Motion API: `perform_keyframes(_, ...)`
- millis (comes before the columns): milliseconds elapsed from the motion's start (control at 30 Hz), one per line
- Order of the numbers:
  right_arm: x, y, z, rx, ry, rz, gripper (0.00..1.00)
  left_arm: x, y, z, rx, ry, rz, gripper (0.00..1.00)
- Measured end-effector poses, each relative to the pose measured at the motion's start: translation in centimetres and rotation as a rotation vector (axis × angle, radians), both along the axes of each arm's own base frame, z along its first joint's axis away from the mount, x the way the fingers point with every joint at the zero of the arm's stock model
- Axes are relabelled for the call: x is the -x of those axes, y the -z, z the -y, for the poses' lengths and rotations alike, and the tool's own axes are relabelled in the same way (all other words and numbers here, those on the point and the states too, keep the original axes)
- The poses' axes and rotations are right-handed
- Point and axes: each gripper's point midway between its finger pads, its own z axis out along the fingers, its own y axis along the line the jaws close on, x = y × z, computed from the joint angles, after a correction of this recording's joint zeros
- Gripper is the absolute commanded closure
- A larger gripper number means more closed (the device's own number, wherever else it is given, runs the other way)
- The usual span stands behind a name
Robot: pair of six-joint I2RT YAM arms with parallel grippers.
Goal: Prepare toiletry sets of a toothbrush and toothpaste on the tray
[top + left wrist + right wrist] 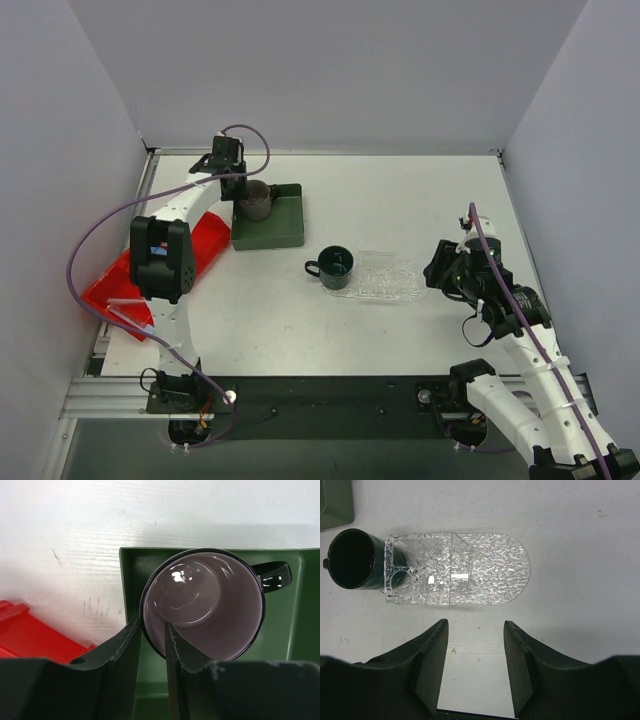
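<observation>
The clear textured tray lies at mid-table and holds nothing on its flat part; it also shows in the right wrist view. My right gripper is open and empty just off the tray's right end, its fingertips over bare table. My left gripper reaches to the dark green box and is part open over the rim of a mauve-grey mug, one finger inside and one outside. Thin pale sticks that look like toothbrushes lie at the near end of the red bin. No toothpaste tube is in view.
The dark green box stands at the back left with the mauve-grey mug in it. A dark green mug stands at the tray's left end. The red bin lies at the left, partly hidden by my left arm.
</observation>
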Motion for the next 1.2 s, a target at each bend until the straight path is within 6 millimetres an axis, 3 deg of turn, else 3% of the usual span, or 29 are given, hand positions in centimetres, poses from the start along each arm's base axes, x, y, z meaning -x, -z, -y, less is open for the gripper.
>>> perform_keyframes(500, 0.1, 0.5, 0.0, 0.004, 0.001, -0.013, 0.56, -0.3, 0.3, 1.0, -0.002, 0.044, -0.017, 0.66)
perform_keyframes(800, 0.1, 0.8, 0.0, 0.007, 0.001, -0.025, 0.56, -1.2, 2.7, 1.2, -0.010, 0.043, -0.073, 0.65)
perform_keyframes(933, 0.1, 0.8, 0.1, 0.007, 0.001, -0.026, 0.56, -1.3, 2.8, 1.3, -0.011, 0.044, -0.077, 0.79)
perform_keyframes(1067, 0.1, 0.8, 0.1, 0.007, 0.002, -0.026, 0.56, -1.1, 2.8, 1.5, -0.014, 0.050, -0.083, 0.98)
perform_keyframes(1200, 0.1, 0.8, 0.1, 0.007, 0.002, -0.026, 0.56, -1.1, 2.8, 1.6, -0.014, 0.053, -0.084, 1.00)
